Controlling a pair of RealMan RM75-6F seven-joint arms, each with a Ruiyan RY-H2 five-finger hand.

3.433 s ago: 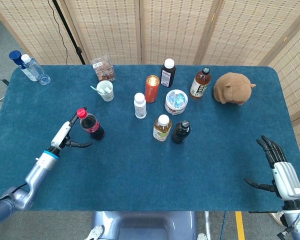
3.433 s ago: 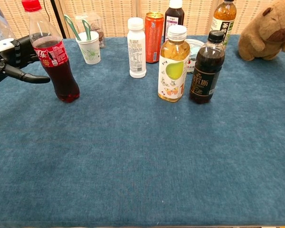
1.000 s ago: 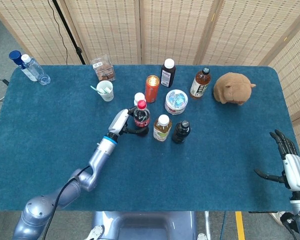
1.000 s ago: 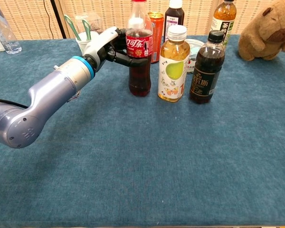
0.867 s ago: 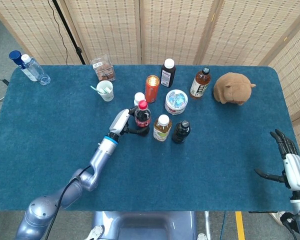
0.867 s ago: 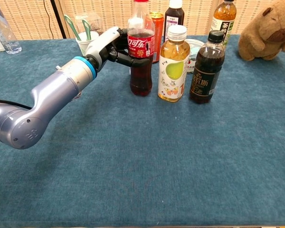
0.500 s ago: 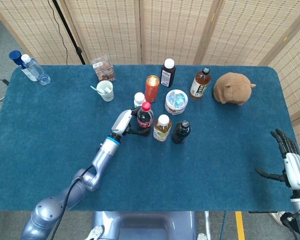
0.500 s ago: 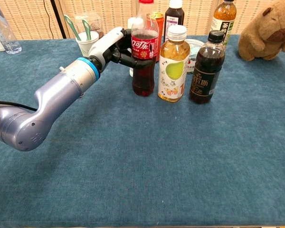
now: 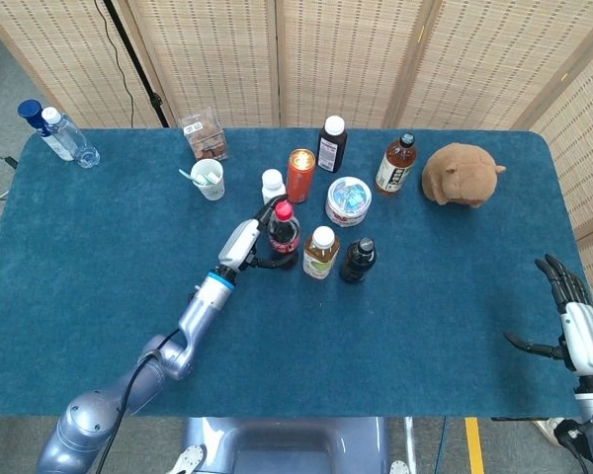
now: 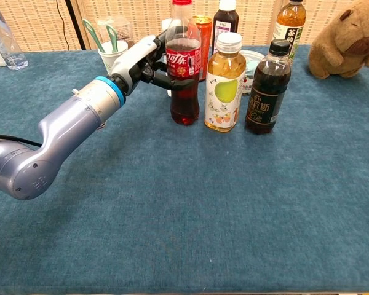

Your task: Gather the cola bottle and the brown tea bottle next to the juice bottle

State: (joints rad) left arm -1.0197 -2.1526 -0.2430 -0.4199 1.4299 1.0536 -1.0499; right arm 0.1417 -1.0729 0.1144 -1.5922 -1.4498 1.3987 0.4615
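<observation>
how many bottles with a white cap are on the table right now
4: the water bottle at the far left corner, the small white bottle behind the cola bottle, the dark bottle at the back, and the juice bottle mid-table. None seems hidden.

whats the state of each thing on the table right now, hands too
cola bottle: upright, capped, beside the juice bottle, gripped by left hand
left hand: fingers around the cola bottle
juice bottle: upright, capped
dark bottle: upright, capped, right of juice bottle
brown tea bottle: upright, capped, at the back
right hand: fingers spread, holding nothing
</observation>
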